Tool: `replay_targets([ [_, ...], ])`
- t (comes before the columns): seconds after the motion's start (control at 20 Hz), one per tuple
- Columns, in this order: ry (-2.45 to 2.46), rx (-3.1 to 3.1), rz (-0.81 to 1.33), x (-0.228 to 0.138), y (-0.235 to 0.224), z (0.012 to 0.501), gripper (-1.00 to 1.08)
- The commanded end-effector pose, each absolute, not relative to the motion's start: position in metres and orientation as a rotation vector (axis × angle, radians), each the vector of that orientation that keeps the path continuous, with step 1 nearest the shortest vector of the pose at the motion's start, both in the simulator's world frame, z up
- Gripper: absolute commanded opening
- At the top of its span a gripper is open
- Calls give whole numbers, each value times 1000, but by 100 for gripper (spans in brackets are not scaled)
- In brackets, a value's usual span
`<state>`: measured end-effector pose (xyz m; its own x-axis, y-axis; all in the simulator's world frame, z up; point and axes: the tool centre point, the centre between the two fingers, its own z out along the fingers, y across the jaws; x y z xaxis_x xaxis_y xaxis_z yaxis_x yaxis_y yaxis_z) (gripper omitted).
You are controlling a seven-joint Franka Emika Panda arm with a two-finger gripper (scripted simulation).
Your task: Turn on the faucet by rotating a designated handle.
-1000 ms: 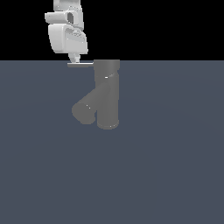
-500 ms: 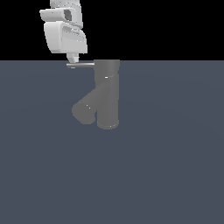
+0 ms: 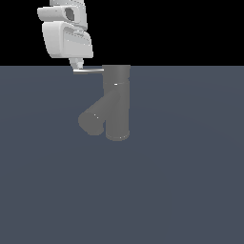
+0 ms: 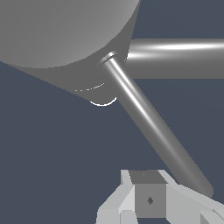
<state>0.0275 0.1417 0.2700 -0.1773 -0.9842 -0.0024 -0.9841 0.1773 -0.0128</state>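
We see the faucet (image 3: 116, 102) standing upright on a flat, matte slate-blue floor (image 3: 181, 190), a little above the middle of the exterior view. It is a smooth, glossy dark grey cylinder with small bright highlights on its skin, and its long axis runs vertically. A thick cylindrical spout (image 3: 94, 119) branches off its lower half and slants down toward the exterior view's left, ending in a rounded blunt mouth near the floor.

From the top of the cylinder the handle (image 3: 88, 70) projects sideways as a thin, straight, pale grey rod, far slimmer than the body. Its long axis lies level and it points toward the exterior view's left. In the wrist view the handle (image 4: 153, 124) shows as a polished rod with a bright streak along its length and a rounded free end, joined to the wide cylinder top (image 4: 61, 30).

The gripper (image 3: 76, 63) hangs from a white, rounded, plastic-looking arm (image 3: 64, 33), its tip right at the handle's free end. In the wrist view we see blocky pale grey finger parts (image 4: 148, 199) close beside the rod's end. We cannot tell whether the fingers are parted or closed, or whether they touch the rod.
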Motion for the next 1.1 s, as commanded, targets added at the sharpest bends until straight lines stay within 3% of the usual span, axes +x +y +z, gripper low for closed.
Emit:
replay_targets([
  [0.0, 2409, -2010, -9, 19, 136, 270, -100],
  [1.05, 2410, -2013, -3, -31, 100, 270, -100],
])
